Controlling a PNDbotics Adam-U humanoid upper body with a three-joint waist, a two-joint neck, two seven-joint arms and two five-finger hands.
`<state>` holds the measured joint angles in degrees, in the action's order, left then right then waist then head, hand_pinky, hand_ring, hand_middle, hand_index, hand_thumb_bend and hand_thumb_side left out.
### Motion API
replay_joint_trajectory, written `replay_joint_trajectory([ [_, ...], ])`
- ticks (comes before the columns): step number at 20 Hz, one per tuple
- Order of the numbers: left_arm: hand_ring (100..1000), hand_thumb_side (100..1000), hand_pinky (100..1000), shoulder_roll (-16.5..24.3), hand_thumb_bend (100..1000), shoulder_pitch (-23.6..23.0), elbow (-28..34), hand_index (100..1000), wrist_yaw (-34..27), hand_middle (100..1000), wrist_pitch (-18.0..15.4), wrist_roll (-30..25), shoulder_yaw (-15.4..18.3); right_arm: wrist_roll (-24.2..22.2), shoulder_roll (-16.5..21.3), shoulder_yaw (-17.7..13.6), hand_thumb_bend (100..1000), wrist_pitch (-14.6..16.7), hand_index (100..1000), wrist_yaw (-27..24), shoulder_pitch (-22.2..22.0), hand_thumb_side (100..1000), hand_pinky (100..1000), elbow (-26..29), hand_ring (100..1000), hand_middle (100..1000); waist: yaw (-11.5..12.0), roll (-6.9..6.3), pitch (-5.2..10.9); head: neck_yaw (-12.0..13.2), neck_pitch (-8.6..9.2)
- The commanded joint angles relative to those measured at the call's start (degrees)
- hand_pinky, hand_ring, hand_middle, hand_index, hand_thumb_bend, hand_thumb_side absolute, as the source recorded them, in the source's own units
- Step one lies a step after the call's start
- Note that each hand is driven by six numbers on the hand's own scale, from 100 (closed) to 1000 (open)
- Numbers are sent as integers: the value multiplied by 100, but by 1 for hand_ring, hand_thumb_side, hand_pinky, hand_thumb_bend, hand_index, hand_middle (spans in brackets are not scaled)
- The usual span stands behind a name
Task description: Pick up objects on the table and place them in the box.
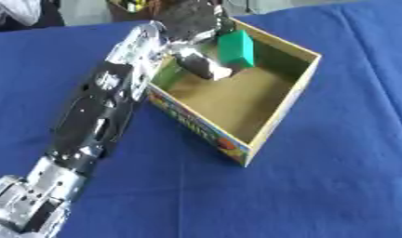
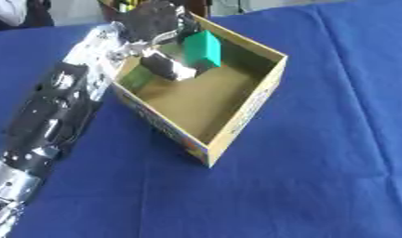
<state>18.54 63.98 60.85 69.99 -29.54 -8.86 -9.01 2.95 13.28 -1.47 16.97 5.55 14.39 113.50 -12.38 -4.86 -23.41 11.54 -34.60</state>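
Observation:
An open cardboard box (image 1: pixel 279 116) with a colourful printed front stands on the blue table, its brown floor bare. My left arm reaches from the lower left up to the box's far left corner. My left hand (image 1: pixel 188 23) hangs over that corner, above the box's inside. A green block (image 1: pixel 237 49) sits tilted between the curled fingers above it and the silver thumb (image 1: pixel 201 64) below it, inside the box walls. I cannot tell whether the block touches the box floor. My right hand shows in neither view.
Blue cloth (image 1: pixel 334 186) covers the table on all sides of the box. Beyond the far edge sit dark and yellow items (image 1: pixel 132 4), and a bit of white fabric (image 2: pixel 9 11) shows at the top left.

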Motion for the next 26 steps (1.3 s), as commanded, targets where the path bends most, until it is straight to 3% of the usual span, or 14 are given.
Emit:
replay_joint_trajectory([
  [1,348,714,275,11,100,71,-187,535,39,346,-158,28,86,46,33,-5,100,30,849,65,43,834,888,109,909,714,-10,33,106,-6,81],
  [6,378,724,305,-48,100,-10,-411,547,127,356,-292,9,76,89,57,0,100,94,848,16,76,836,888,109,908,714,3,36,107,-39,89],
  [8,427,772,358,-49,100,-20,-416,636,171,409,-310,29,75,88,58,-2,100,90,848,6,75,836,888,109,908,713,10,36,113,-52,86],
  [10,579,804,536,-40,100,-24,-393,834,224,580,-338,10,56,83,59,-5,100,78,846,1,70,832,888,109,908,712,18,35,122,-63,74],
  [15,601,810,559,-40,116,-24,-339,866,256,607,-350,-161,66,71,57,-6,100,53,847,-9,68,832,888,109,908,712,24,34,133,-63,66],
  [16,875,935,817,-22,711,-26,-315,1000,272,893,-335,-174,77,73,58,-10,100,49,846,-11,60,831,888,109,908,710,29,36,151,-71,57],
  [18,900,966,849,-1,759,-38,-240,1000,337,919,-276,-157,117,77,58,-15,100,42,846,-20,49,830,888,109,908,710,35,40,176,-75,52],
  [21,900,977,849,10,753,-42,-92,1000,297,917,-132,12,203,70,55,-15,100,24,847,-28,36,830,889,109,909,710,48,45,198,-82,39],
  [26,819,987,749,32,686,-47,290,1000,-14,823,52,379,389,94,65,-47,100,6,846,-30,-8,829,888,109,908,710,134,55,254,-158,-33],
])
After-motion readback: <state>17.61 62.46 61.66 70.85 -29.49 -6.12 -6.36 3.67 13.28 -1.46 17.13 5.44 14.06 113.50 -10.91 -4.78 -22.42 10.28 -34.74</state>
